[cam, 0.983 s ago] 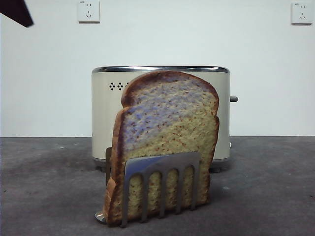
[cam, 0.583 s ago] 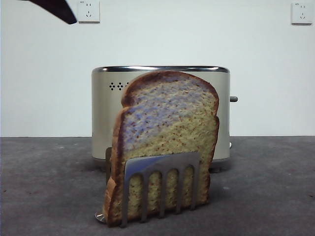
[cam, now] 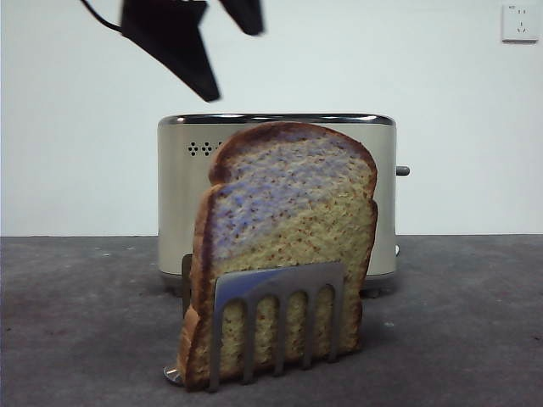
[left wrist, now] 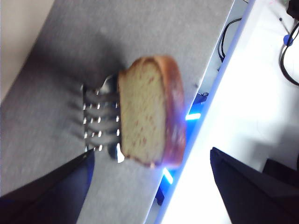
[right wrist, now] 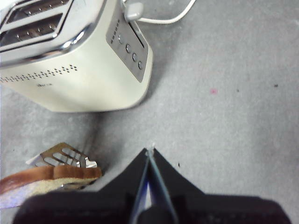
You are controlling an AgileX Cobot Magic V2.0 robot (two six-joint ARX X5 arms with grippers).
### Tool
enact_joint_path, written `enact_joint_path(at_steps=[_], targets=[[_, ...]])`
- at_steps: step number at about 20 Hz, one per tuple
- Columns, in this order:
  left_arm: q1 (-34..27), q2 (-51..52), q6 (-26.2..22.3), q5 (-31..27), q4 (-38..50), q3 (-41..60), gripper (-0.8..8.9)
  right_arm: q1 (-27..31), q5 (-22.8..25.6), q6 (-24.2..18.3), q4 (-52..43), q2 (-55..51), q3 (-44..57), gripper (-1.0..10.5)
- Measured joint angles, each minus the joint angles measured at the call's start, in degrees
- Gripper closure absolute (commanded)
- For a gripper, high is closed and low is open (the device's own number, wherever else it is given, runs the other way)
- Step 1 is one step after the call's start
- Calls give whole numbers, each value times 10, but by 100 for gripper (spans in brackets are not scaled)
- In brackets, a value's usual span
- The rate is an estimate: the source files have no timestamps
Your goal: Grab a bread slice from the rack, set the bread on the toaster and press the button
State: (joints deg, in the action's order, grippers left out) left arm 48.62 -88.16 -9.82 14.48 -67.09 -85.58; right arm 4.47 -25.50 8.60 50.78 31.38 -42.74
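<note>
Grey table (cam: 475,339), white wall (cam: 76,127) — left gripper (left wrist: 149,186) jaws wide over slice of bread (left wrist: 147,116), right gripper (right wrist: 149,186) jaws closed

Even, soft room light. The front view is sharp, with a bluish sheen on the slice of bread (cam: 288,246). The left wrist view is motion-blurred and overexposed beyond the bench (left wrist: 140,28) edge.

one slice of bread (cam: 288,246), one rack (cam: 276,326), one toaster (cam: 178,203), two wall sockets (cam: 519,22)
</note>
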Motion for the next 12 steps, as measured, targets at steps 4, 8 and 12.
enact_joint_path(at_steps=[4,8,12], targets=[[30,-29,5,-4,38,0,398,0,0,0,5,0,0,946],[64,-71,6,-50,38,0,399,0,0,0,5,0,0,946],[75,-90,7,-76,38,0,509,0,0,0,5,0,0,946]])
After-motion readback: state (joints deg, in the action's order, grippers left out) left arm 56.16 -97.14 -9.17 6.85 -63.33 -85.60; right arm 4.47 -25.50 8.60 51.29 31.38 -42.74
